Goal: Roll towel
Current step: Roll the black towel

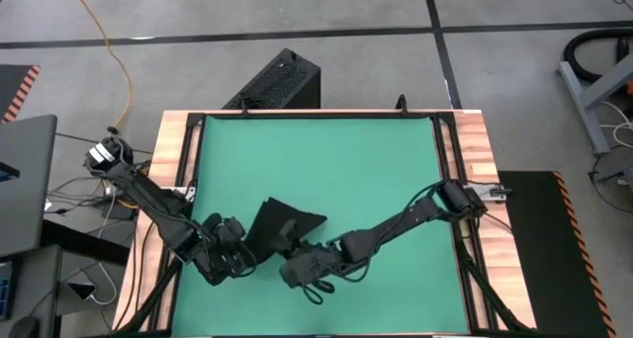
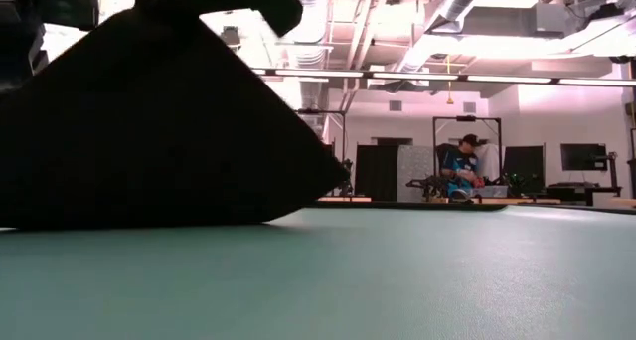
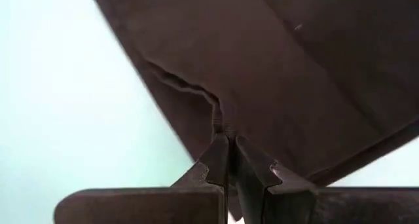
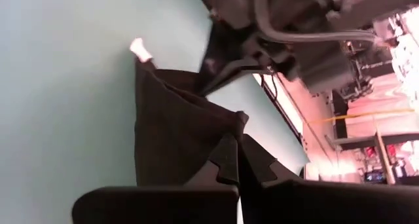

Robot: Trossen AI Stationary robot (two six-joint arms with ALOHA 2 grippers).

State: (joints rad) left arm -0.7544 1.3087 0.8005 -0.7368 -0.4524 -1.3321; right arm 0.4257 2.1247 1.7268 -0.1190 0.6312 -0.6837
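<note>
Both hands pinch the towel (image 1: pixel 282 222) at the near middle of the green mat (image 1: pixel 326 160): left hand (image 3: pixel 227 145) and right hand (image 4: pixel 237 140) clenched on its near edge, lifting it to start the roll.

One towel (image 1: pixel 282 224) lies at the lower middle of the high view. It carries one white tag (image 4: pixel 139 50), seen at the upper left of the right wrist view. One green mat (image 1: pixel 326 170) fills the frame's centre. Two arms enter, giving two grippers: left (image 1: pixel 237 251) and right (image 1: pixel 297 259). One black box (image 1: pixel 277 81) sits at the upper middle. One person (image 2: pixel 460 169) sits at the low view's right.
</note>
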